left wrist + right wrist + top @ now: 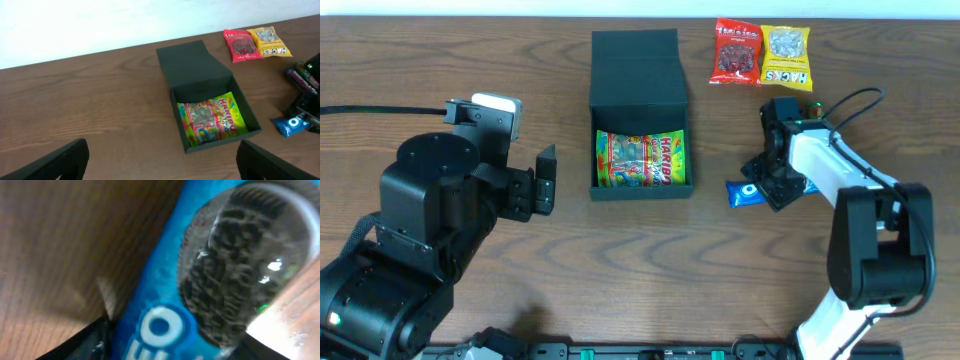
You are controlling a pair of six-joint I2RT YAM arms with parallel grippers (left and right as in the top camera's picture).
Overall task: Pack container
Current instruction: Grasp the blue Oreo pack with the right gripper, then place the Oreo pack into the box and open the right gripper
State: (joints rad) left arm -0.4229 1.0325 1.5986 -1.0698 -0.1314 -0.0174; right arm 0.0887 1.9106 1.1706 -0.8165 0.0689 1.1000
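The container (640, 192) is a dark square box with its flap lid (636, 65) folded back; it also shows in the left wrist view (220, 142). A green Haribo packet (640, 158) lies inside it (212, 117). A blue Oreo packet (744, 193) lies on the table right of the box. My right gripper (767, 185) is down over it. In the right wrist view the fingers (175, 330) are spread, one on each side of the packet (165, 280). My left gripper (545, 180) is open and empty left of the box (162, 160).
A red snack packet (736, 52) and a yellow one (786, 55) lie side by side at the back right, also in the left wrist view (242, 45) (270, 41). A dark packet (300, 75) lies by the right arm. A cable loops behind that arm.
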